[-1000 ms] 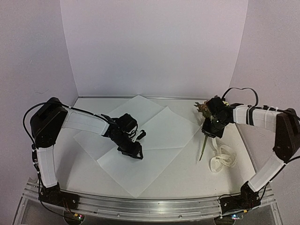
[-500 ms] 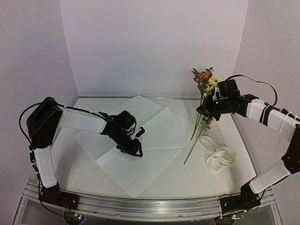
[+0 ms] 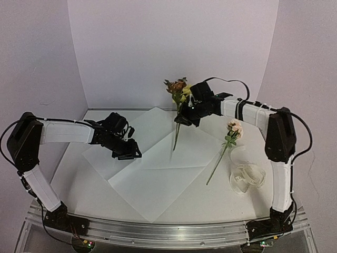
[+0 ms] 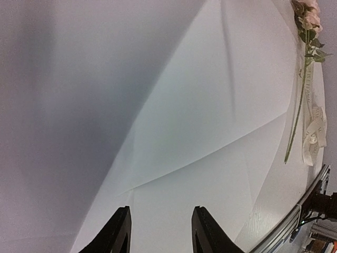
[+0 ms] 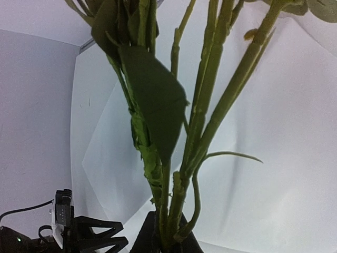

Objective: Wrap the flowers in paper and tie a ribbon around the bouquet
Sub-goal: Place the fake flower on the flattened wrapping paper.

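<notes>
One pale table [image 3: 221, 203] carries everything, and most of its middle is covered by the paper [image 3: 158, 174] – a large white sheet lying flat and diamond-wise, its fold creases plain in the left wrist view [image 4: 210, 132].

Over the sheet's left part hangs the left gripper [image 3: 131, 153]. Its own camera shows the two dark fingers [image 4: 121, 234] standing apart with nothing between them, only paper beneath; whether they touch the sheet I cannot tell.

Over the sheet's far right corner, the right gripper [image 3: 185, 117] is clamped on the flowers [image 3: 178, 88], pinching the thin green stems below the blooms. The bunch stands nearly upright, orange and yellow blooms at the top against the back wall, one long stem trailing down toward the paper. From the right wrist the stems and a broad leaf [image 5: 155, 100] rise straight out of the closed jaws.

A single pink flower [image 3: 234, 128] lies loose on the table right of the paper, bloom toward the far side, stem slanting back toward the near edge.

Just beside that stem sits the ribbon [image 3: 247, 176] – a loose cream coil, lettering faintly visible [image 4: 314, 132]
</notes>
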You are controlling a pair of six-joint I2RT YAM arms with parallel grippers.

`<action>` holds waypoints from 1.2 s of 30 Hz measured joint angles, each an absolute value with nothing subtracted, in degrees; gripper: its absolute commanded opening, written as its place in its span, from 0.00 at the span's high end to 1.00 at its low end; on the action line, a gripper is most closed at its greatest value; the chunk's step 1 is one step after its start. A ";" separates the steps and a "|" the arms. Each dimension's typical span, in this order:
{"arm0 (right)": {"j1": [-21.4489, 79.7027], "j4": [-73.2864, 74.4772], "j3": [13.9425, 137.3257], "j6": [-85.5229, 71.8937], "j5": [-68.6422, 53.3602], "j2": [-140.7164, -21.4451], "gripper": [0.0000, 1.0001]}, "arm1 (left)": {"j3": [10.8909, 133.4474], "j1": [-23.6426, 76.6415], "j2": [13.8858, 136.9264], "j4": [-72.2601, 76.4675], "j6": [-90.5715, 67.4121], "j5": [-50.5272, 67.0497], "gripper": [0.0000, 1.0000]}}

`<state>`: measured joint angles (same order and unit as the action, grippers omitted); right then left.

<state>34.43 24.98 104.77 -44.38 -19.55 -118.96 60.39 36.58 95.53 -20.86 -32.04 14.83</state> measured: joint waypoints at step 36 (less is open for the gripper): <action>40.91 24.70 114.19 -50.49 -16.10 -141.70 0.95 | 60.25 29.56 106.06 -18.33 -32.50 17.92 0.67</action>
<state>40.91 24.70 114.19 -50.49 -16.10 -141.70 60.25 29.56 106.06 -18.33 -32.50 17.92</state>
